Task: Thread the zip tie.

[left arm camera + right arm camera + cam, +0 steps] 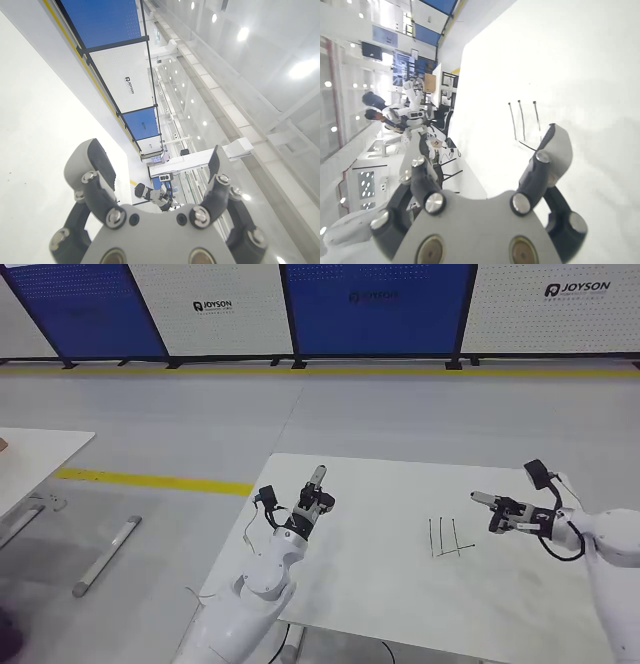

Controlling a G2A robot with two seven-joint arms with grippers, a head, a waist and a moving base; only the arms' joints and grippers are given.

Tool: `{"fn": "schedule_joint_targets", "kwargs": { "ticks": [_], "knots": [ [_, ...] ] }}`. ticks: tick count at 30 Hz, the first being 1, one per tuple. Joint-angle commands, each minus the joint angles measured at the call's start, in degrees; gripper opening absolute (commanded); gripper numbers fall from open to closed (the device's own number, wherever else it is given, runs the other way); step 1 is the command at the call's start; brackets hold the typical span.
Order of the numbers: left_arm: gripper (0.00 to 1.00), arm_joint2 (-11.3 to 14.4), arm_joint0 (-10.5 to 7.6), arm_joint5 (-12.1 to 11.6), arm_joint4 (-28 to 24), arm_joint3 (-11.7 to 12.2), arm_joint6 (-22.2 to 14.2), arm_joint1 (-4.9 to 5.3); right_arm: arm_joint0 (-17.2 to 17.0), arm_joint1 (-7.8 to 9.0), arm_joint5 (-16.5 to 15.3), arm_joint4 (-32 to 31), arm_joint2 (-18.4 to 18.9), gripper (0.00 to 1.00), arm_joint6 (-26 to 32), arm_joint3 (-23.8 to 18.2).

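Top view: found zip ties (442,536) right of centre on the worktop (380,584), both pairs of jaws spread, empty, apart from them. Could easily have pinched two crossed ties together, or slid off such thin, flat strips.

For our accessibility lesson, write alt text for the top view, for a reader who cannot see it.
Black zip ties lie on a white table, nearer the right gripper than the left gripper; both hold nothing.

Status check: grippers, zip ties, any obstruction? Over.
Left gripper open, empty, over table. Right gripper open, empty, near zip ties. Zip ties flat on table, none threaded. Nothing between right gripper and ties.
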Motion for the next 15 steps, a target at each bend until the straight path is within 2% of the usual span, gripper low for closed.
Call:
{"fn": "schedule_joint_targets", "kwargs": {
  "ticks": [1,12,13,15],
  "knots": [
    [1.00,0.0,0.00,0.0,0.0,0.0,0.0,0.00,0.0,0.00,-0.1,0.3,0.1,1.00,0.0,-0.1],
    [1.00,0.0,0.00,0.0,0.0,0.0,0.0,0.00,0.0,0.00,-0.1,0.3,0.1,1.00,0.0,-0.1],
    [1.00,0.0,0.00,0.0,0.0,0.0,0.0,0.00,-0.4,0.03,-1.4,0.7,-0.1,1.00,1.4,0.0],
    [1.00,0.0,0.00,0.0,0.0,0.0,0.0,0.00,-0.8,0.61,-6.7,3.2,1.1,1.00,6.5,1.9]
  ]
}}
